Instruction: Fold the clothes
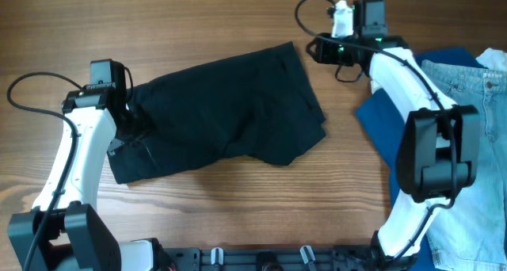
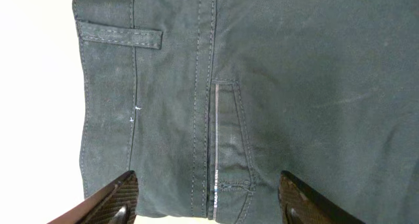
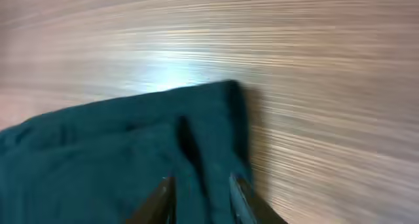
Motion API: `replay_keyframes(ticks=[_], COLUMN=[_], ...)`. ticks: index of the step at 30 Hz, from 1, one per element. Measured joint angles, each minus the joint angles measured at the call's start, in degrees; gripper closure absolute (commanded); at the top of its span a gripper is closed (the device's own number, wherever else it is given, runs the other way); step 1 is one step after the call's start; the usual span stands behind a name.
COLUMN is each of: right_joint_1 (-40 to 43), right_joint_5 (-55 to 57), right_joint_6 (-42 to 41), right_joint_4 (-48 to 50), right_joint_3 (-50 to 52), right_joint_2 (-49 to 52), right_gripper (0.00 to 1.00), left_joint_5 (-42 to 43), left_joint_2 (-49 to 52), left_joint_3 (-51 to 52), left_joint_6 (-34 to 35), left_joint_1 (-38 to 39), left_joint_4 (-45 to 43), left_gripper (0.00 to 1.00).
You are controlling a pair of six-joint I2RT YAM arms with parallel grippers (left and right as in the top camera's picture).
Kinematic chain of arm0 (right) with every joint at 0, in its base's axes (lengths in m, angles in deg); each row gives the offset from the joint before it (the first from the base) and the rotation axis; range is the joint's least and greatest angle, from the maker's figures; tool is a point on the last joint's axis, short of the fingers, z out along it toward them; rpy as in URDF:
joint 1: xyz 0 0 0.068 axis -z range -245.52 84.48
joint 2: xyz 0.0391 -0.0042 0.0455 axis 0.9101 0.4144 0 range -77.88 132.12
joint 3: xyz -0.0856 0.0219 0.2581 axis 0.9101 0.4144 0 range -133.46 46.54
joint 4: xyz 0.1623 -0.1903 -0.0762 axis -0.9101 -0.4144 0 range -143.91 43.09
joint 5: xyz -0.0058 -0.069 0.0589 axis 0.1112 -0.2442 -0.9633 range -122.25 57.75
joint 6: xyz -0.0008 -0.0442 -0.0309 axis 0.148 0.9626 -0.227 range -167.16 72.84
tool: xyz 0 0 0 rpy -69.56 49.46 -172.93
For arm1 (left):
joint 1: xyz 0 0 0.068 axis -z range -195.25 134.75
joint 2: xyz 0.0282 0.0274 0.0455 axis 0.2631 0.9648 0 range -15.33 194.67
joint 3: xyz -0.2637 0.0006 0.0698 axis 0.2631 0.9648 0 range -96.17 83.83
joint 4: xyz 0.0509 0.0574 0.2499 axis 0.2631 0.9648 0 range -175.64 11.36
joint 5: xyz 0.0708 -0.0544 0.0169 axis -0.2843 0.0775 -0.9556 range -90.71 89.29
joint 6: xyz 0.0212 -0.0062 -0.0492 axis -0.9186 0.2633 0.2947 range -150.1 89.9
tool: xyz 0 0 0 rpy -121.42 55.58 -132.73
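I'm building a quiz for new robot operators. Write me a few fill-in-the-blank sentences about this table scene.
1. The shorts spread on the wooden table are ____ in colour.
2. The denim jeans lie beside the robot's ____ arm.
3. The garment between the shorts and the jeans is coloured ____.
4. The left gripper hovers over the shorts with its fingers ____.
Missing words: black; right; blue; open.
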Motion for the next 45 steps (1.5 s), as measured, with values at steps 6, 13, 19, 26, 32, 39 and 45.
replay_keyframes(ticks=[6,13,19,26,32,39,45], right_joint_1=[-5.86,-6.34,-4.61,-2.19,-2.60,-3.06,-4.02], right_joint_5=[-2.95,-5.49,-11.06,-4.15,-0.52,-7.32,-12.28], right_joint_6=[2.01,2.80,2.29,0.42,1.99,2.40,2.43], right_joint_4=[8.44,12.17,9.88,3.72,1.64,9.27,12.22], right_joint_3=[-0.02,-0.09,0.02,-0.98,-1.05,-0.50,-0.48], right_joint_2=[11.06,12.85,9.20,-14.78,-8.22,10.58,14.36], right_gripper=[0.32,0.94,0.96,0.96,0.64,0.60,0.61], left_joint_5=[0.00,0.00,0.00,-0.02,0.00,0.00,0.72], left_joint_2=[0.02,0.07,0.07,0.07,0.07,0.07,0.09], left_joint_3=[0.00,0.00,0.00,0.00,0.00,0.00,0.00], left_joint_6=[-0.15,-0.15,-0.15,-0.15,-0.39,-0.55,-0.55], left_joint_1=[0.00,0.00,0.00,0.00,0.00,-0.22,-3.89], left_joint_4=[0.22,0.22,0.20,-0.42,-0.59,-0.59,-0.39], left_gripper=[0.28,0.28,0.27,0.27,0.13,0.03,0.03])
